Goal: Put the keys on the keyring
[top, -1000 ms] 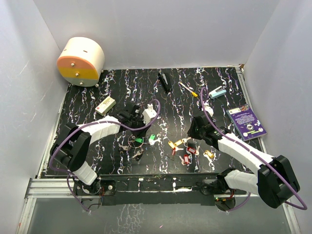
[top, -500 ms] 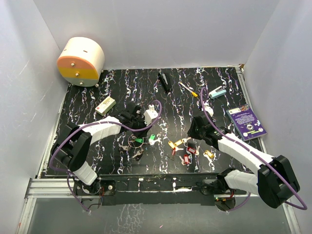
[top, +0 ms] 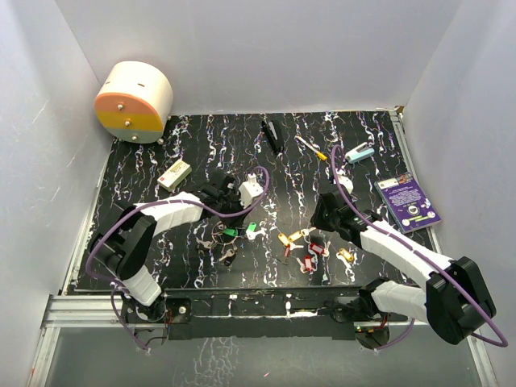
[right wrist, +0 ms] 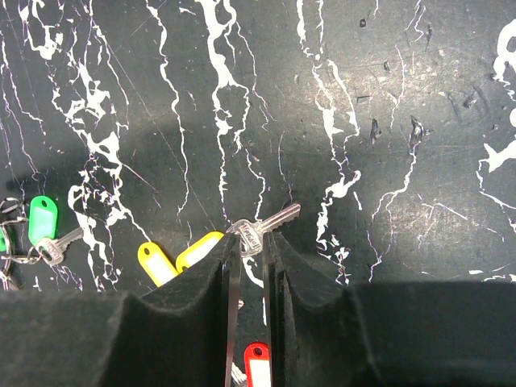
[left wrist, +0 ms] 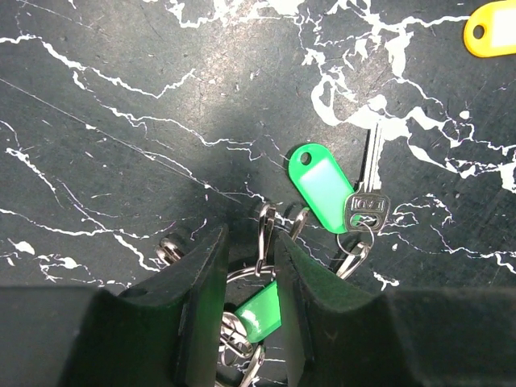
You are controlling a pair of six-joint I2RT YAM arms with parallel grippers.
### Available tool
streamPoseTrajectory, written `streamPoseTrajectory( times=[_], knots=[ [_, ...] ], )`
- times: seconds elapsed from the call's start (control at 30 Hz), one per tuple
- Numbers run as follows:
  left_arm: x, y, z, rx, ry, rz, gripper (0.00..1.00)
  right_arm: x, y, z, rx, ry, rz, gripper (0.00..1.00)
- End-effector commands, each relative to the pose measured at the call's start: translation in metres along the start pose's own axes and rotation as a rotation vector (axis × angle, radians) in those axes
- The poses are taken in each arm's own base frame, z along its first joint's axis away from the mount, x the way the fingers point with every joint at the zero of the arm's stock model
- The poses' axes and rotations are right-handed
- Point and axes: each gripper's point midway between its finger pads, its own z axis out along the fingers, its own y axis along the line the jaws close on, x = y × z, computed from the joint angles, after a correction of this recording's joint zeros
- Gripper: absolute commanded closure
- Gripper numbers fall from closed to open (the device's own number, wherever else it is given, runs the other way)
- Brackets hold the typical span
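Lying nearest the arms' bases on the black marbled table [top: 201, 145], red-tagged keys [top: 310, 258] are sitting in a loose scatter, with a gold-tagged key [top: 347, 255] just to their right. The right gripper [right wrist: 250, 240] is hanging over this scatter. Its jaws are pressed nearly together above the head of a silver key [right wrist: 278, 218] lying on the table, whose blade is sticking out past the fingertips, angling up and right. A red tag [right wrist: 256, 363] is showing through the slit between the fingers, and two yellow tags [right wrist: 153, 262] are lying just left of them.

Further left, the left gripper [left wrist: 248, 235] is standing over the keyring [left wrist: 261, 234]. Its jaws are drawn in narrow, and one silver loop is rising on edge between them, nearer the right pad. Whether the loop is being clamped: cannot tell. A lower green tag [left wrist: 260, 310] is sitting between the fingers. An upper green tag [left wrist: 322, 189] is lying just beyond them, with a small steel key [left wrist: 371, 161] beside it on the same cluster.

A purple card [top: 409, 201] is lying at the table's right edge. Toward the back, a small white box [top: 174, 174], a slim black object [top: 272, 137], a yellow-handled screwdriver [top: 310, 147] and a teal-and-white item [top: 360, 153] are lying well apart. A cream-and-orange drum [top: 133, 101] is sitting in the far left corner.
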Motion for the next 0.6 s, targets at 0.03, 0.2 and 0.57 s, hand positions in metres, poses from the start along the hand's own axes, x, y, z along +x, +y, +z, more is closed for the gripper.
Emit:
streamPoseTrajectory(
  times=[0.03,0.2,0.57],
  knots=[
    [-0.013,-0.001,0.000,0.004,-0.031,0.015,0.72,-0.019,0.008,-0.002,-0.026,-0.078,0.020,0.77],
    [-0.009,-0.006,-0.002,0.016,-0.026,0.013,0.73,-0.019,0.007,-0.002,-0.025,-0.080,0.020,0.77],
    [0.024,-0.009,0.003,-0.005,0.024,0.025,0.82,-0.021,0.009,-0.005,-0.034,-0.084,0.024,0.77]
  ],
)
